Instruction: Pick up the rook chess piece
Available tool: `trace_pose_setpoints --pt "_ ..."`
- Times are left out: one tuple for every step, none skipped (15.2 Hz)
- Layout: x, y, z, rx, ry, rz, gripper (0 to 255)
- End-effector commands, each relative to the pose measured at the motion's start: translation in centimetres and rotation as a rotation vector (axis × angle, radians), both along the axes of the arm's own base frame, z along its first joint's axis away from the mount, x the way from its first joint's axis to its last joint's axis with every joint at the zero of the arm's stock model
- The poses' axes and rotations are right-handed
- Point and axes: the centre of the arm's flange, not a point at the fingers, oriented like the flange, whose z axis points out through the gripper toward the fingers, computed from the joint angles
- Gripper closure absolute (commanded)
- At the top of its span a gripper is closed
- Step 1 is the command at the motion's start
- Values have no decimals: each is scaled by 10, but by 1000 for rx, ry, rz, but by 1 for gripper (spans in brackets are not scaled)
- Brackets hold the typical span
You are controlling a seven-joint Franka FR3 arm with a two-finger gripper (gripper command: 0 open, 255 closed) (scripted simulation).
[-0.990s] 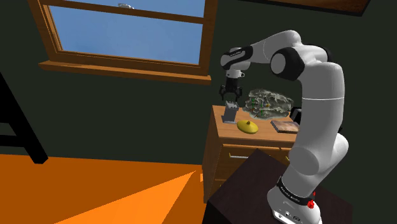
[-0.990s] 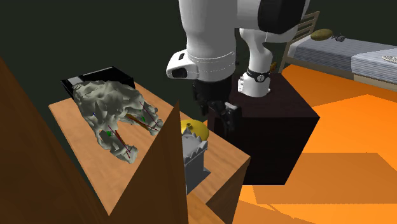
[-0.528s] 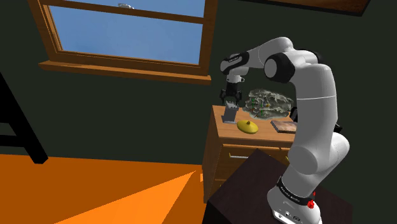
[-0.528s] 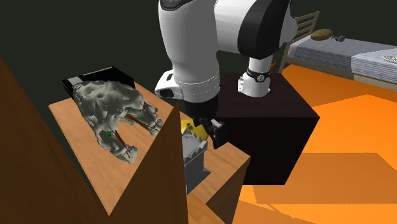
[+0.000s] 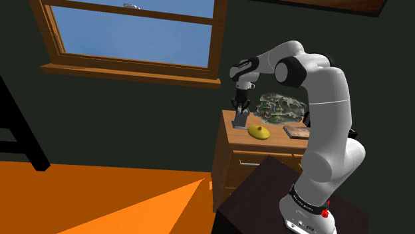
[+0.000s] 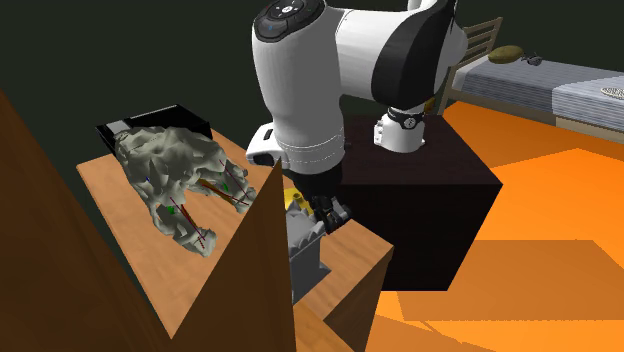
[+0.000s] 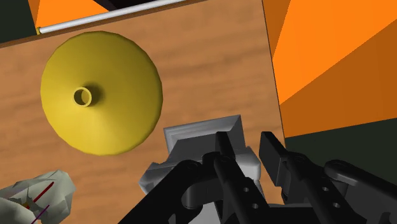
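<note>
the gripper [image 7: 245, 143] is seen lowered over the grey rook [image 7: 200, 137], which stands on the wooden cabinet [image 7: 210, 57] close to its corner. the two black fingers [image 7: 222, 147] are held a small way apart. one finger is seen in front of the rook and the other just past its edge, and a corner of the piece shows in the narrow gap. nothing is clasped, and whether either finger touches the rook cannot be told.

in the shoulder view the gripper [image 5: 240, 110] is pointed down at the rook [image 5: 239, 119], which is set at the end of the cabinet [image 5: 276, 137] towards that view's left. a yellow cone [image 5: 259, 132] is found near it, with a mottled grey lump [image 5: 281, 108] behind. in the wrist view the yellow cone [image 7: 121, 102] lies just beside the rook, apart from it.

in the second exterior view the rook [image 6: 305, 258] is seen upright under the gripper [image 6: 326, 212], partly hidden by a brown board [image 6: 240, 300] in the foreground, and the grey lump [image 6: 175, 175] is spread over the cabinet top [image 6: 110, 185]
</note>
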Motion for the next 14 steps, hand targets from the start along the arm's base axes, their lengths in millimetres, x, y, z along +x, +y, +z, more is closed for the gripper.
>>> trace_pose_setpoints --pt "0 0 -1 0 0 0 255" --pt "0 0 -1 0 0 0 255" --pt "0 0 -1 0 0 0 255" --pt "0 0 -1 0 0 0 255" --pt "0 0 -1 0 0 0 255" --pt "-1 0 0 0 0 0 255" --pt "-1 0 5 0 0 0 255" --pt "-1 0 10 0 0 0 255" --pt "-1 0 16 0 0 0 255" --pt "-1 0 21 0 0 0 255" --pt "-1 0 26 0 0 0 255" --pt "-1 0 31 0 0 0 255" --pt "-1 0 37 0 0 0 255" --pt "-1 0 42 0 0 0 255"
